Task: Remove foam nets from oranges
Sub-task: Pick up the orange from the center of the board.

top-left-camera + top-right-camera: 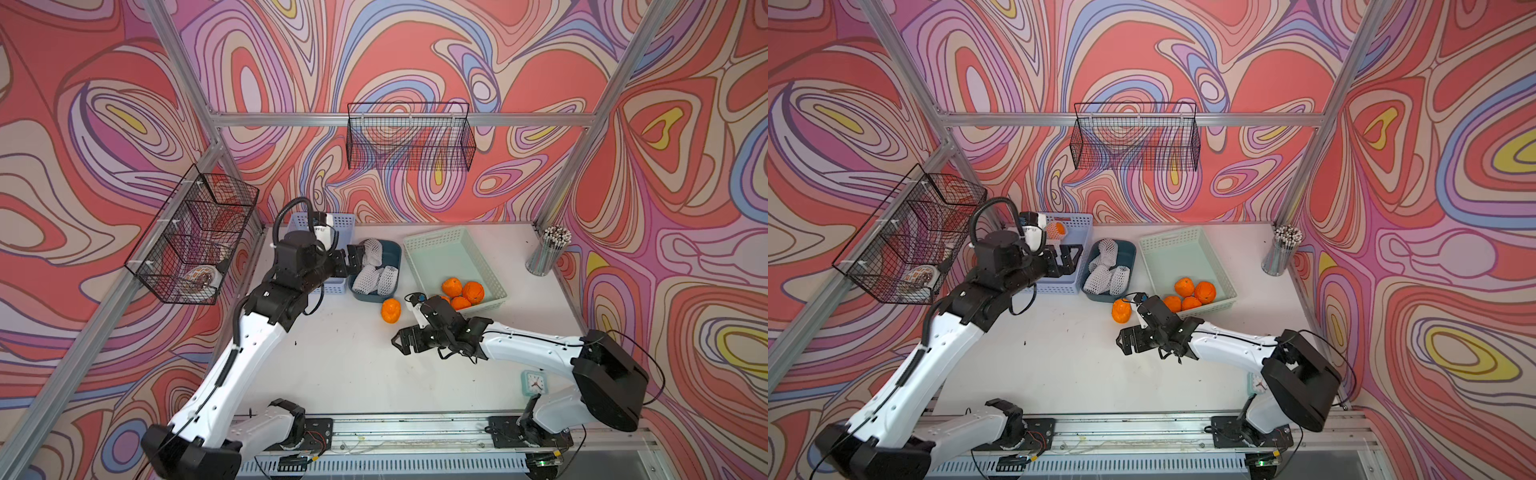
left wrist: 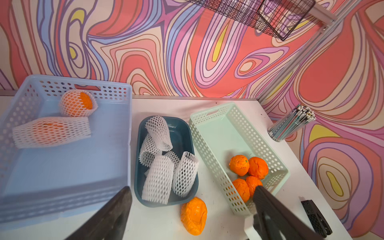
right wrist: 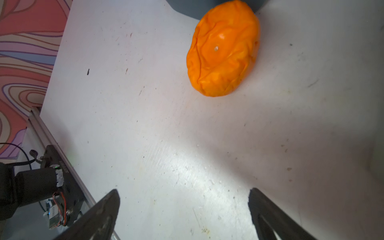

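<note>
Several empty white foam nets (image 2: pixel 164 166) lie piled in a dark teal tray (image 2: pixel 182 128), seen in both top views (image 1: pixel 376 270). My left gripper (image 1: pixel 353 259) hovers at that tray's left edge, open and empty (image 2: pixel 192 192). Two oranges still in foam nets (image 2: pixel 76 102) (image 2: pixel 51 132) rest in the blue basket (image 2: pixel 68 166). One bare orange (image 1: pixel 391 311) (image 3: pixel 223 49) sits on the table just in front of the tray. Several bare oranges (image 1: pixel 461 291) fill the near end of the green basket (image 1: pixel 440 249). My right gripper (image 1: pixel 401 338) hangs open over bare table (image 3: pixel 184 194), a little short of the loose orange.
Black wire baskets hang on the left wall (image 1: pixel 195 237) and the back wall (image 1: pixel 409 137). A cup of sticks (image 1: pixel 547 251) stands at the back right corner. A small clock (image 1: pixel 536 382) lies under the right arm near the front edge.
</note>
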Robot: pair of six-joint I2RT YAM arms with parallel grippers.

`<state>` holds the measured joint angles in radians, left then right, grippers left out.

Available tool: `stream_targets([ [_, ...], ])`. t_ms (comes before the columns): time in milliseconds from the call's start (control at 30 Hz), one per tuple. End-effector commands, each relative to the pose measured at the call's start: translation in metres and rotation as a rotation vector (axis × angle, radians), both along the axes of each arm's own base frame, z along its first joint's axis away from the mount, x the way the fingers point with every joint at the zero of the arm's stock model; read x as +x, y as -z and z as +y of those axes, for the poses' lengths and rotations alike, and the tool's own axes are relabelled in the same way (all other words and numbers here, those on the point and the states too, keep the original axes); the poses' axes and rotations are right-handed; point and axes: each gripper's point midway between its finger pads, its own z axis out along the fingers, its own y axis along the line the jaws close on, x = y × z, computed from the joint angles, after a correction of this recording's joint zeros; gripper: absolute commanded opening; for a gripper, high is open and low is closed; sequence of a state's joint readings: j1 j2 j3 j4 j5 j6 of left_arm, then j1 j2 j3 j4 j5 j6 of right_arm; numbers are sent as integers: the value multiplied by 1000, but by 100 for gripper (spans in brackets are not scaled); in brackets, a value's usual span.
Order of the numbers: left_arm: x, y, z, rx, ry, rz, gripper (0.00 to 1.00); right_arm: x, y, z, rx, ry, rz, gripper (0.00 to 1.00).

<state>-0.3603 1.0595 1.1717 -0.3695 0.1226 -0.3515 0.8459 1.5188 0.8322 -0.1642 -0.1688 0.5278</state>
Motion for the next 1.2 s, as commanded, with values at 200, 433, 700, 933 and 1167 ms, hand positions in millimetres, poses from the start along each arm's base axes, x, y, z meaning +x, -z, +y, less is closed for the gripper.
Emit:
stream_targets([
  [200, -80, 20, 54, 80, -117, 5, 100, 49, 9, 26, -88, -5, -86, 98],
  [433, -129, 21, 74, 51, -128, -18, 100, 79, 35, 31, -220, 22, -110, 98],
  [700, -161, 28, 78, 30, -92, 8, 100, 95, 46, 28, -285, 73, -139, 93],
  [933, -176, 40, 88, 52, -110, 22, 100, 106, 47, 31, -299, 86, -170, 87],
  [1167, -178, 46, 90, 61, -115, 34, 100, 114, 50, 30, -344, 103, -184, 78],
])
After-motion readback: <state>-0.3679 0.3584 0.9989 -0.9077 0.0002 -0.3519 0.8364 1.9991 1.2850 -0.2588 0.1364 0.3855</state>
